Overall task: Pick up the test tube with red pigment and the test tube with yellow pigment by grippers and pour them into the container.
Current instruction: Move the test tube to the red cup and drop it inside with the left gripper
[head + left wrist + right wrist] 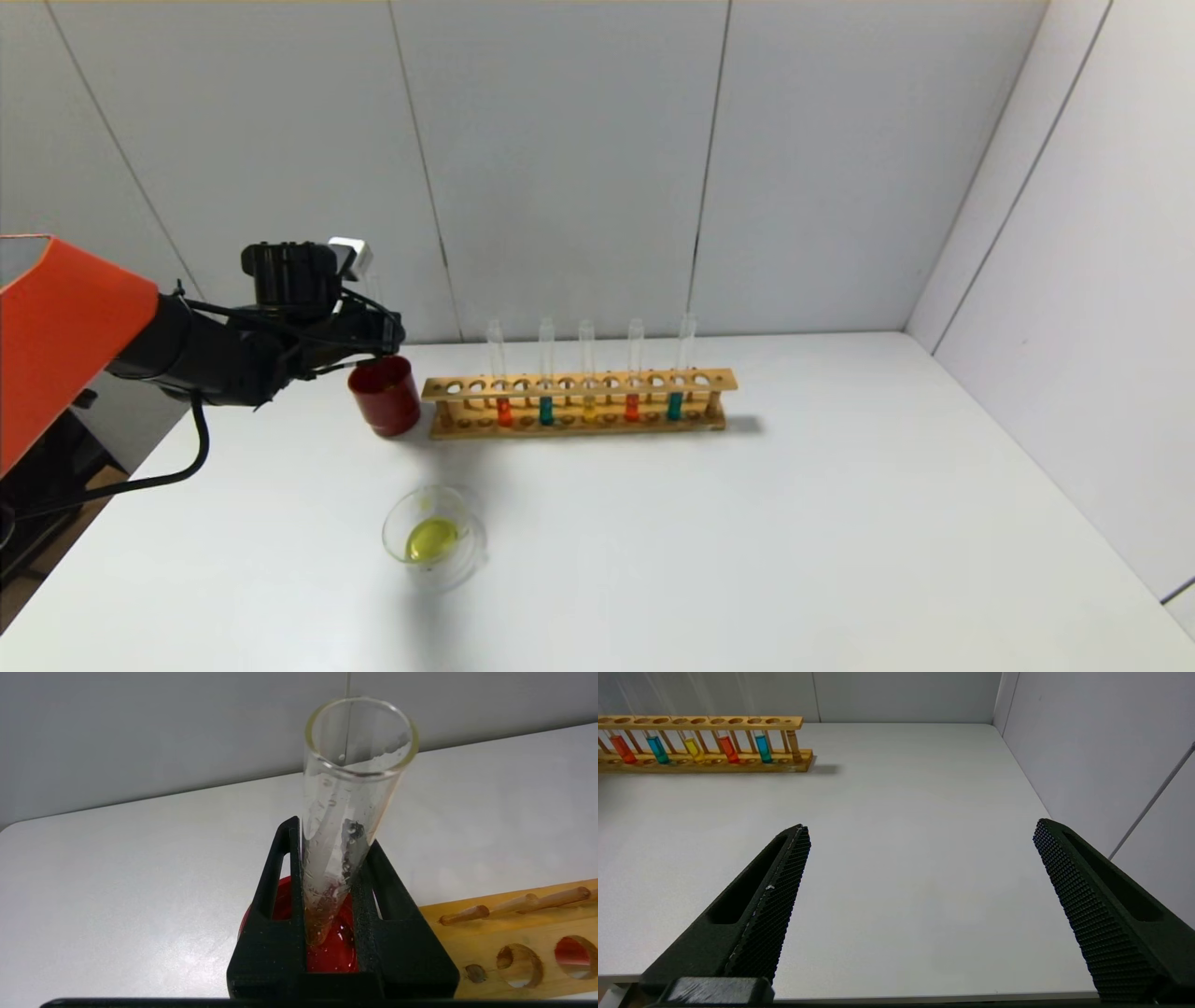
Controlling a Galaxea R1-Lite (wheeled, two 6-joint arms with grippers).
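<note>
My left gripper (385,343) is shut on a nearly empty, wet clear test tube (348,812), held upright with its round bottom just above the dark red cup (385,397). In the wooden rack (579,385) stand two test tubes with red pigment (504,411) (632,407) and a test tube with yellow pigment (589,408). The container (397,518), a clear glass dish near the table's front left, holds a pool of yellow liquid. My right gripper (920,828) is open and empty over bare table, outside the head view.
Two teal-liquid tubes (546,409) (674,405) also stand in the rack, which shows in the right wrist view (705,721) too. The red cup stands against the rack's left end. Grey walls close the back and right of the white table (794,541).
</note>
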